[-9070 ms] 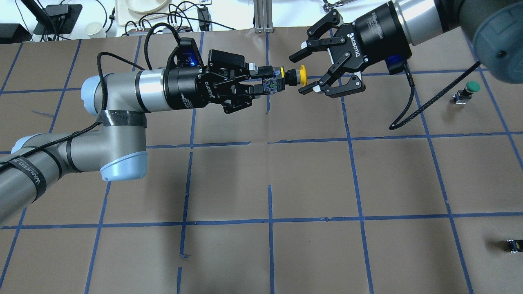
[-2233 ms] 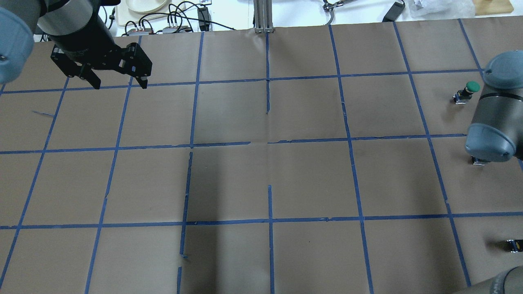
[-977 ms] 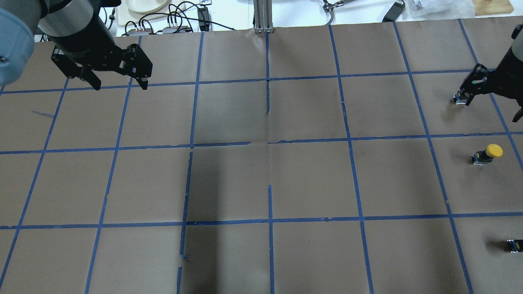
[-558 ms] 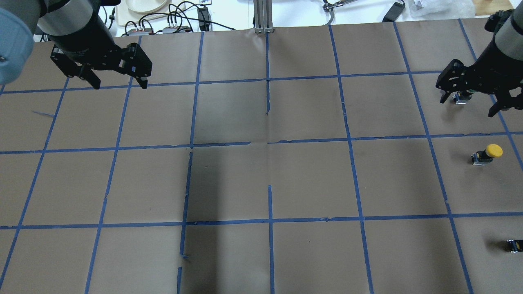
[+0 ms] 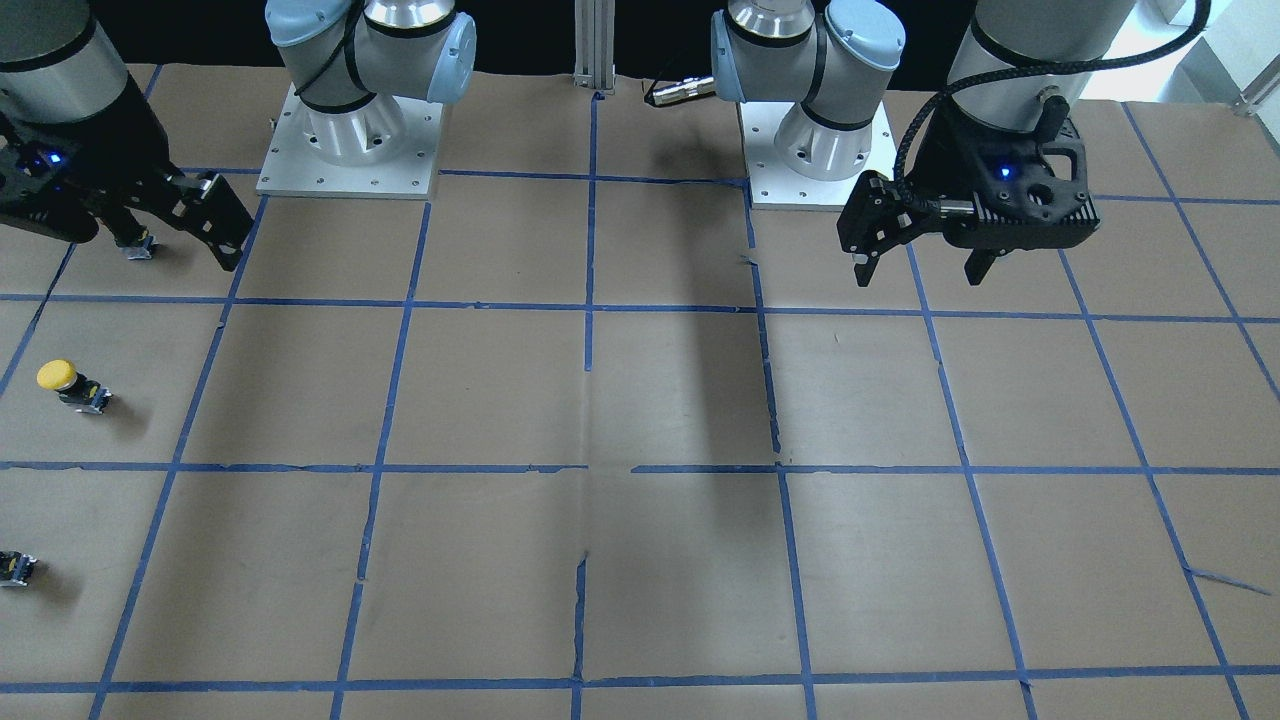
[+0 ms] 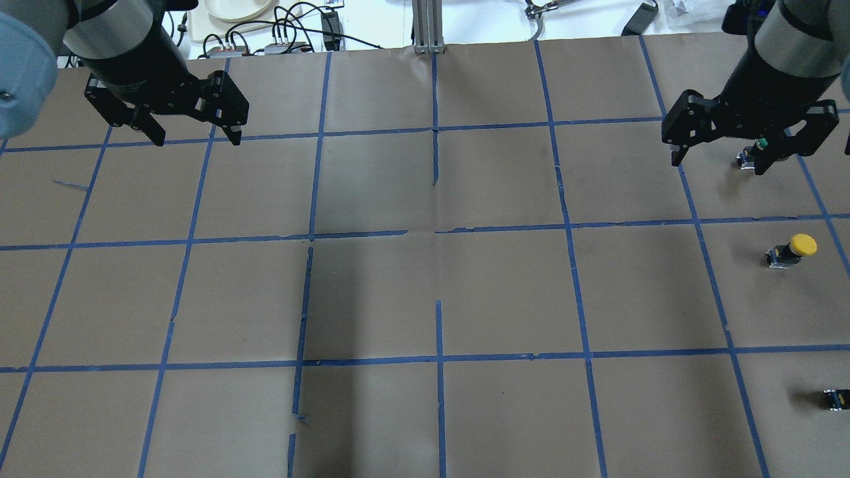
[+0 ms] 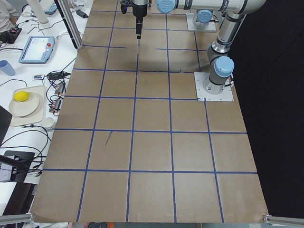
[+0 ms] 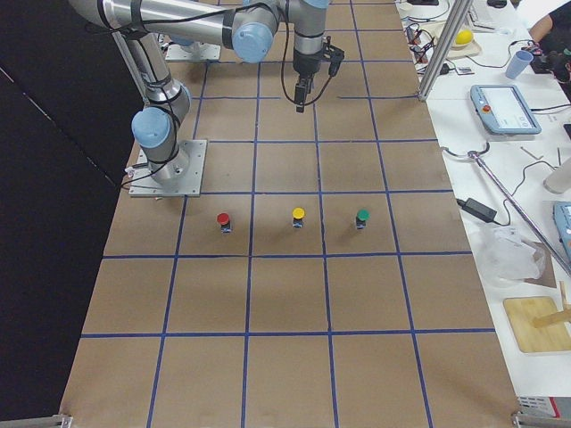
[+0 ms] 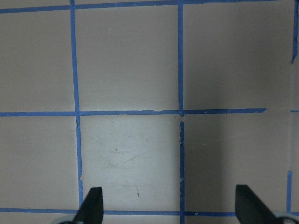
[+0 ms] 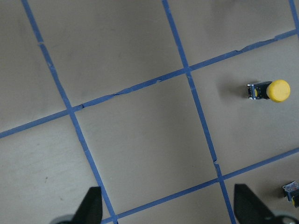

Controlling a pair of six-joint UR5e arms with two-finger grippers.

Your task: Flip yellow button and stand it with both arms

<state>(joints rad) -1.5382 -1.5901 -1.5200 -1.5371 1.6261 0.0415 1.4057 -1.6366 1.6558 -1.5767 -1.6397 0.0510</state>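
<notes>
The yellow button [image 6: 793, 249] stands upright, cap up, on the brown paper at the table's right side. It also shows in the front view [image 5: 66, 384], the exterior right view [image 8: 298, 217] and the right wrist view [image 10: 270, 90]. My right gripper [image 6: 720, 163] is open and empty, raised above the table beyond the button; it also shows in the front view [image 5: 180, 250]. My left gripper [image 6: 197, 140] is open and empty at the far left, well away from the button; it also shows in the front view [image 5: 918, 277].
A green-capped button [image 6: 761, 146] stands beyond the yellow one, partly hidden behind my right gripper. A red-capped button [image 8: 223, 220] stands on the robot's side of it. A small black-grey body [image 6: 835, 398] shows at the overhead view's right edge. Cables and a plate [image 6: 229, 8] lie beyond the table's far edge.
The yellow button went from the left gripper's grasp to standing on the table. My right gripper has moved left and farther from it over the last second. The left arm has not moved lately.
</notes>
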